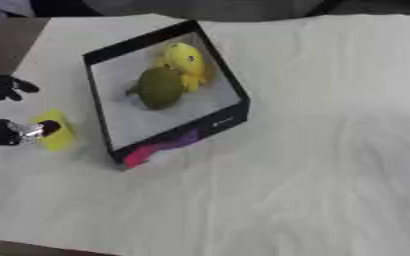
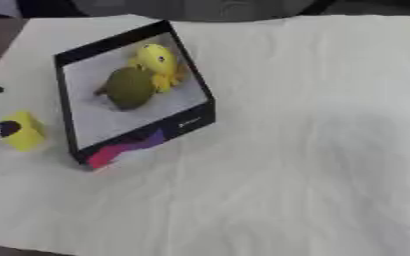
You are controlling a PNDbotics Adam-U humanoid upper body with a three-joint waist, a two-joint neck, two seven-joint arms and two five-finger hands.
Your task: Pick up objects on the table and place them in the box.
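A: Left eye view first — what's on the bench (image 1: 331, 150)?

B: A pale cloth covers it, wrinkled toward the near right. On the far left of it sits a black-walled box (image 1: 229, 122) with a white floor, turned askew so one corner points near-left.

A: Anything in the box?

B: Two things, toward its far side. A dull green rounded object (image 1: 160, 87) lies in the middle, and a yellow object (image 1: 187, 61) sits just beyond and to the right of it, touching it.

A: And outside the box?

B: A pink and purple pattern is printed on the near wall of the box, close to the near-left corner. To the left of the box, apart from it, is a small yellow block (image 2: 25, 131).

A: Where is the robot's left hand (image 1: 7, 131)?

B: At the left edge. One black fingertip (image 1: 48, 126) with a silver part behind it is above the yellow block, not touching it. Another dark part of the hand shows farther back, above the block, not touching it.

A: Are the fingers clamped on the block?

B: No. Only the one fingertip near the block shows, and it is above the block, not touching it.

A: The right hand?

B: It shows in neither view
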